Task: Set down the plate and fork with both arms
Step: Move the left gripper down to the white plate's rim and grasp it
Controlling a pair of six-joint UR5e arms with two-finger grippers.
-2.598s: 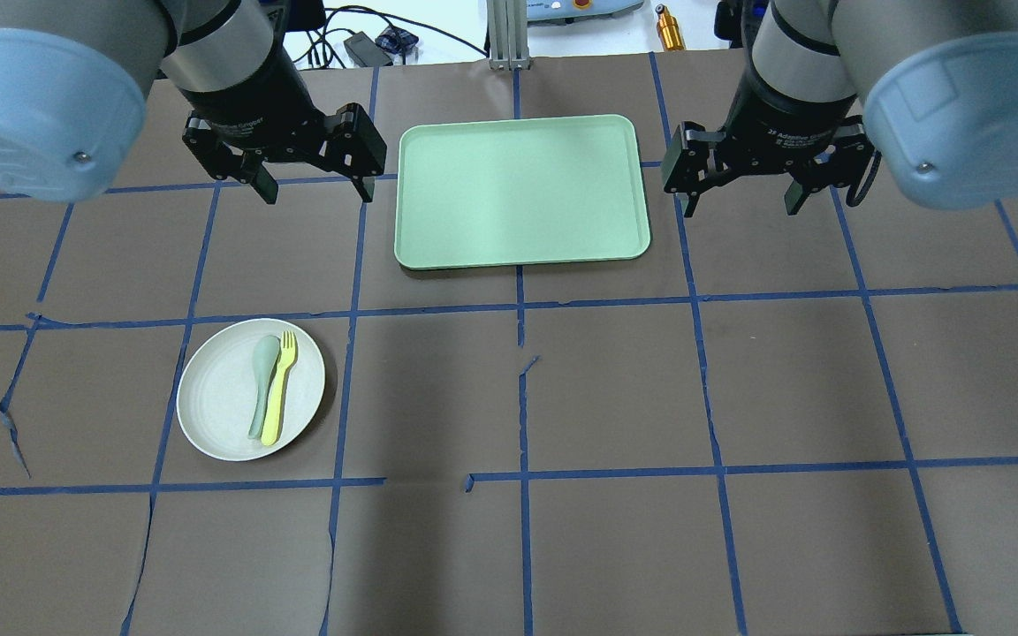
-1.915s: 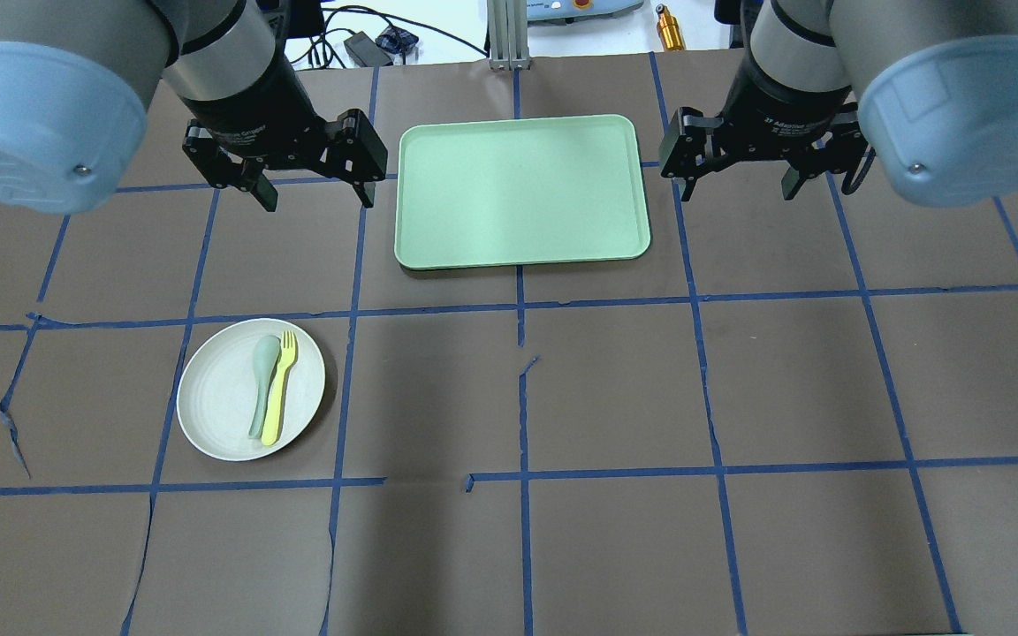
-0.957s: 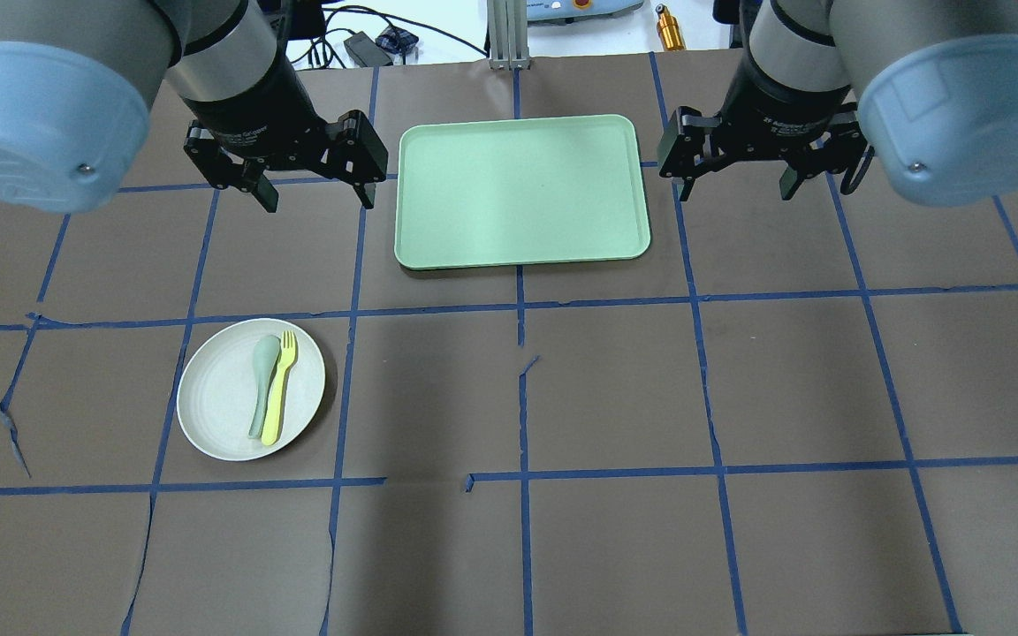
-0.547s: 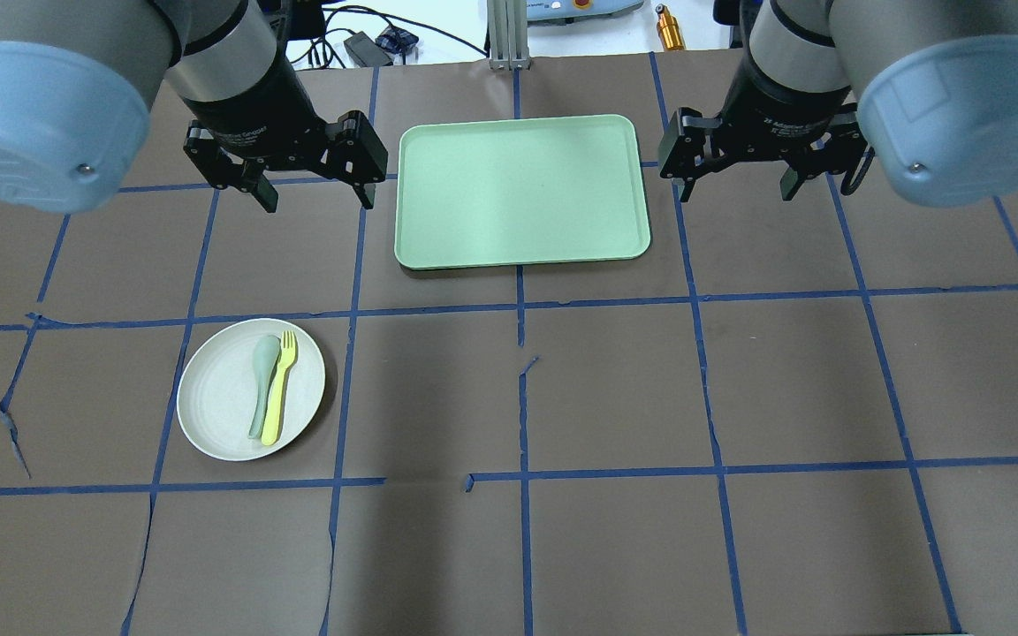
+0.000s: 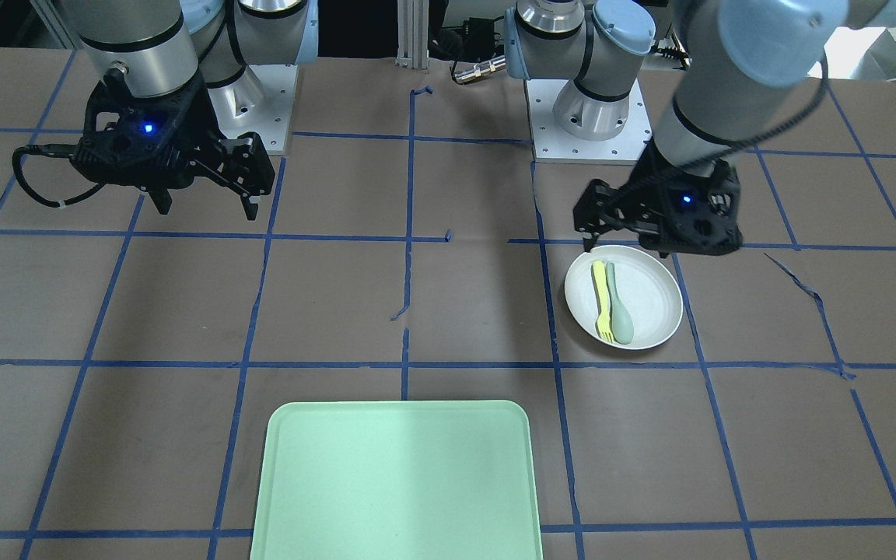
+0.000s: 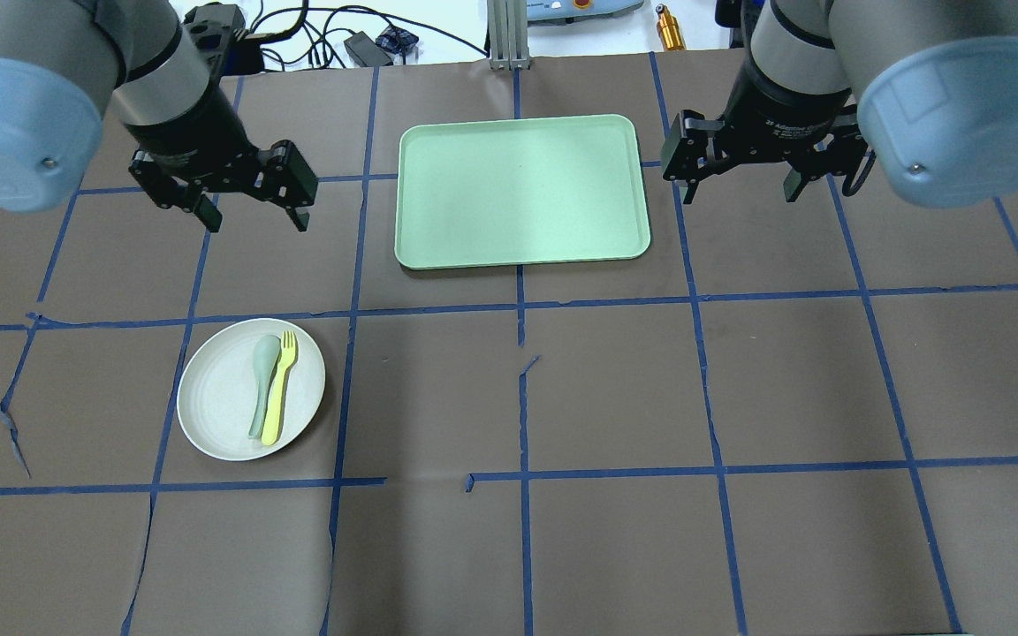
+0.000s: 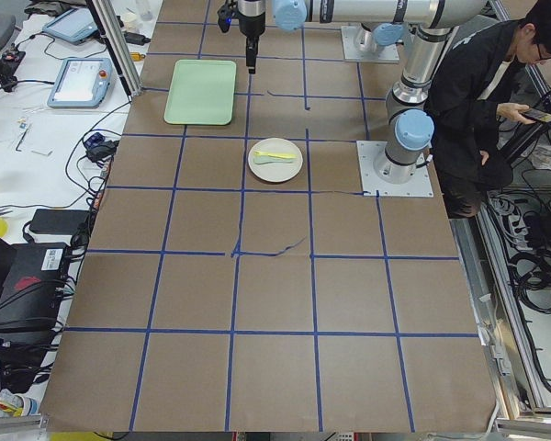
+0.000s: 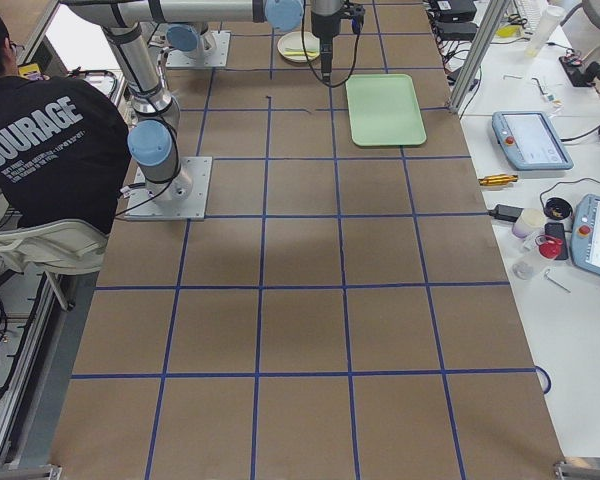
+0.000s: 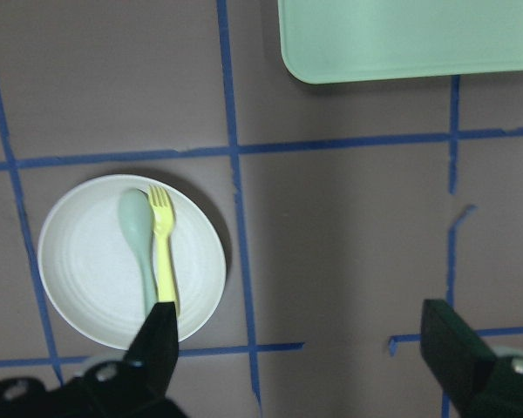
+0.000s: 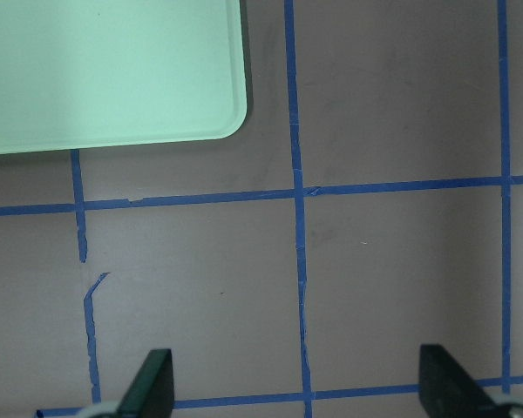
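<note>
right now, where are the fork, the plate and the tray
fork [image 6: 278,389]: overhead exterior view, middle of its handle
plate [image 6: 216,397]: overhead exterior view, bare part of its floor
tray [image 6: 518,190]: overhead exterior view, bare centre

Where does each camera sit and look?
Overhead: behind the robot, looking down on the table; left gripper and right gripper enter at the top.
Front-facing: across the table, facing the robot; both grippers, sides swapped.
Exterior left: table's end on the robot's left, looking along it; left arm nearer.
Exterior right: the opposite end; right arm nearer.
Left wrist: looks down at plate and tray; left gripper at the bottom.
Right wrist: down at the tray's corner; right gripper at the bottom.
Shared: both wrist views show the tray.
</note>
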